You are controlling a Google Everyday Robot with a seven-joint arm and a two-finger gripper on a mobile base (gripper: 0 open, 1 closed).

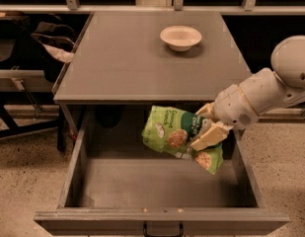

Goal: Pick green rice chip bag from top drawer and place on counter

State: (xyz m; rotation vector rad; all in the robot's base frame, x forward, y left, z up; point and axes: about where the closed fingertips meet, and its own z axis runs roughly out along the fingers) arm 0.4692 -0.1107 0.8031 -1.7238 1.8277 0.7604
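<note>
The green rice chip bag (174,130) hangs tilted in the air above the open top drawer (157,186), just below the front edge of the counter (142,58). My gripper (207,127) is shut on the bag's right part, one pale finger across its front. The white arm comes in from the right side. The drawer's grey bottom is bare and its dark handle (163,229) shows at the front.
A white bowl (180,37) stands on the counter at the back right. Dark chairs and a bag (48,38) stand left of the cabinet. Speckled floor lies on both sides of the drawer.
</note>
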